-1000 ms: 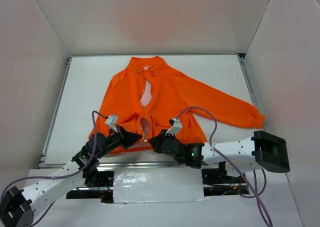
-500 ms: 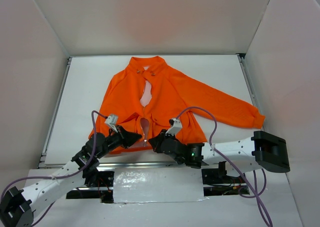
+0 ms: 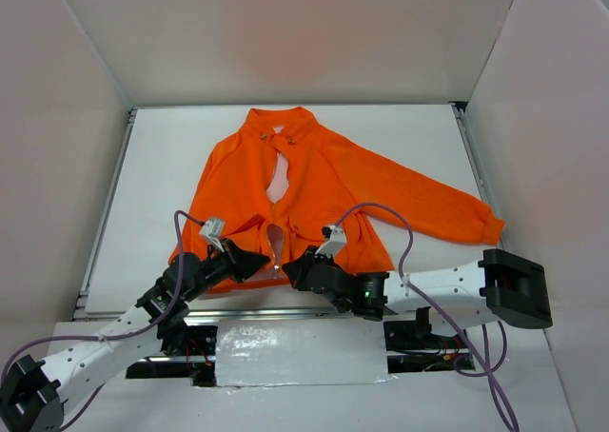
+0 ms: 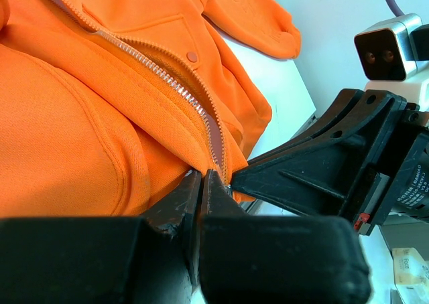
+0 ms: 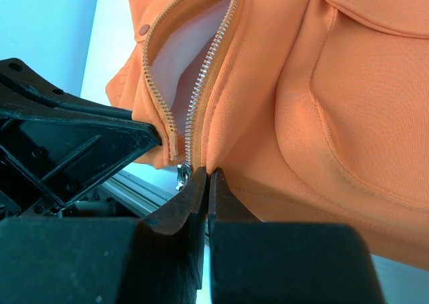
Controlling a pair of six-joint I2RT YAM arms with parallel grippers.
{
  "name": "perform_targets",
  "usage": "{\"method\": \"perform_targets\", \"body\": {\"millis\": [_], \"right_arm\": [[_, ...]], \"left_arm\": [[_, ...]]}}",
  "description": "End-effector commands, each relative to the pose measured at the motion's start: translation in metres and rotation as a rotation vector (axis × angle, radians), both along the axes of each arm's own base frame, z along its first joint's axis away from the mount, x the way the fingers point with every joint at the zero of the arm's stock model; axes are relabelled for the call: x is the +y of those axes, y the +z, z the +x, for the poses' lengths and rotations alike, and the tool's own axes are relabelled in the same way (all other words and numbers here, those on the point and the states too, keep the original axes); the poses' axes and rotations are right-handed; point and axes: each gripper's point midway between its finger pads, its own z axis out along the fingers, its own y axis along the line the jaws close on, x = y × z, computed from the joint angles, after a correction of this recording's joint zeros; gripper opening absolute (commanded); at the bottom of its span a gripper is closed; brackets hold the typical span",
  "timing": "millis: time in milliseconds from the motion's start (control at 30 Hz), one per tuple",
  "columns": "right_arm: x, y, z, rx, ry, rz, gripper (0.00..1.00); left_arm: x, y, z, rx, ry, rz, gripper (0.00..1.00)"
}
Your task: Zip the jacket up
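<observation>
The orange jacket lies flat on the white table, collar far, hem towards the arms. Its silver zipper stands apart, with pale lining showing between the two rows of teeth. My left gripper is shut on the hem of the jacket at the zipper's lower end. My right gripper is shut on the fabric of the jacket just beside the other row of teeth. The metal slider hangs at the bottom, left of the right gripper's tips. In the top view the left gripper and the right gripper nearly meet.
White walls enclose the table on three sides. A metal rail runs along the near edge, with a silver taped patch below it. The jacket's right sleeve stretches out to the right. Purple cables loop over both arms.
</observation>
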Motion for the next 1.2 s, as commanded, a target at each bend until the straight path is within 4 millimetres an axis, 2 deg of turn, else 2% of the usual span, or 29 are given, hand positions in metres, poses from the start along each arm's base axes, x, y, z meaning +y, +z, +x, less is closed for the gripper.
{"method": "perform_targets", "body": {"millis": [0, 1167], "right_arm": [[0.0043, 0.0249, 0.0058, -0.041, -0.022, 0.077, 0.0], [0.0016, 0.028, 0.0131, -0.057, -0.056, 0.062, 0.0]], "left_arm": [[-0.006, 0.0288, 0.0016, -0.048, -0.009, -0.073, 0.0], [-0.0096, 0.0285, -0.001, -0.046, -0.034, -0.078, 0.0]]}}
